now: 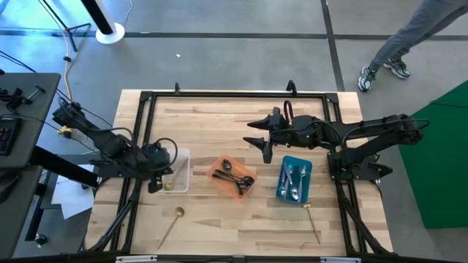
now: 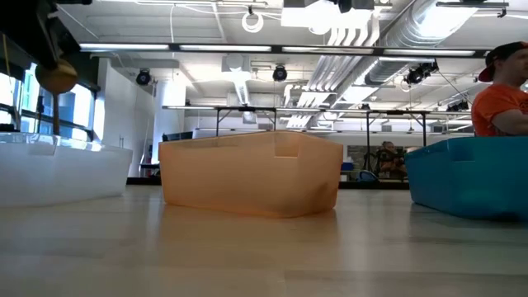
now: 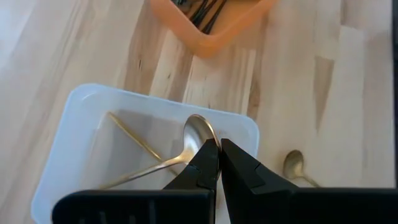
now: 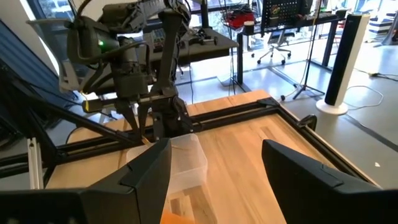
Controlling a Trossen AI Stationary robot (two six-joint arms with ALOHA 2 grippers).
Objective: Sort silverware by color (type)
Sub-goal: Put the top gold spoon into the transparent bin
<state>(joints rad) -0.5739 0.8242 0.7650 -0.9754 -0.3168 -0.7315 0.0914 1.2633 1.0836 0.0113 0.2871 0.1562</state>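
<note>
My left gripper (image 1: 159, 177) is over the clear tray (image 1: 180, 157) at the left and is shut on a gold spoon (image 3: 198, 132). In the low view the spoon's bowl (image 2: 57, 78) hangs well above the clear tray's rim (image 2: 66, 148). A second gold spoon (image 3: 138, 142) lies inside that tray. The orange tray (image 1: 219, 166) holds dark spoons (image 1: 235, 178). The blue tray (image 1: 284, 191) holds silver spoons (image 1: 294, 180). Two gold spoons lie on the table, one at the near left (image 1: 173, 219) and one at the near right (image 1: 311, 219). My right gripper (image 1: 262, 142) is open and empty above the table, beyond the orange tray. My left gripper pinches the gold spoon between its two shut fingertips (image 3: 210, 155), at the edge of the bowl (image 3: 203, 138), away from the neck. The fingers come from above, pointing down. The spoon is lifted clear of the clear tray, its handle (image 3: 140, 174) running off to one side.
A black frame (image 1: 234, 95) runs along the table's edges. A person's legs (image 1: 398, 47) stand beyond the far right corner, and a person in orange (image 2: 503, 95) shows behind the blue tray. Bare wood lies along the near edge (image 1: 241, 234).
</note>
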